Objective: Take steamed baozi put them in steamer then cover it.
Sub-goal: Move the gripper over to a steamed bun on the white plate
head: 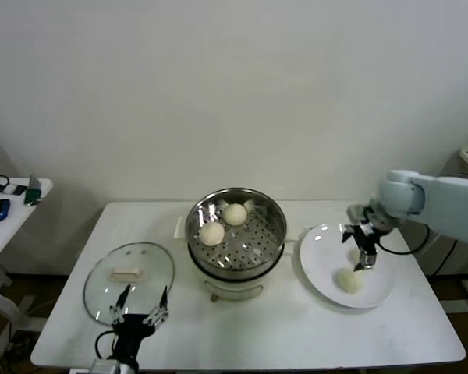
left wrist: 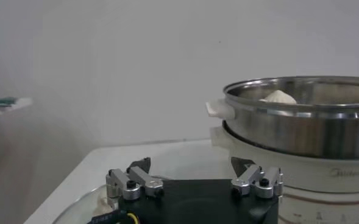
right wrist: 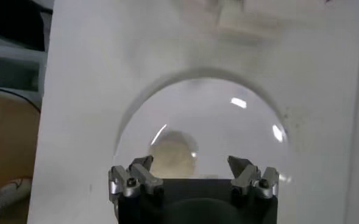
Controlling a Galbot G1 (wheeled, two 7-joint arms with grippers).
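Closing too hard on the soft baozi (head: 348,280) lying on the plate (head: 320,273) beside the steamer (head: 235,234) could dent it, and an off-centre pinch could roll it away. The right gripper (head: 362,248) hangs spread above that plate, empty. Smooth, cream-white and round, two more buns (head: 223,223) sit in the steamer's perforated tray. The left gripper (head: 139,307) waits spread and empty over the glass cover (head: 129,282) on the bench (head: 281,327), on the steamer's other side.
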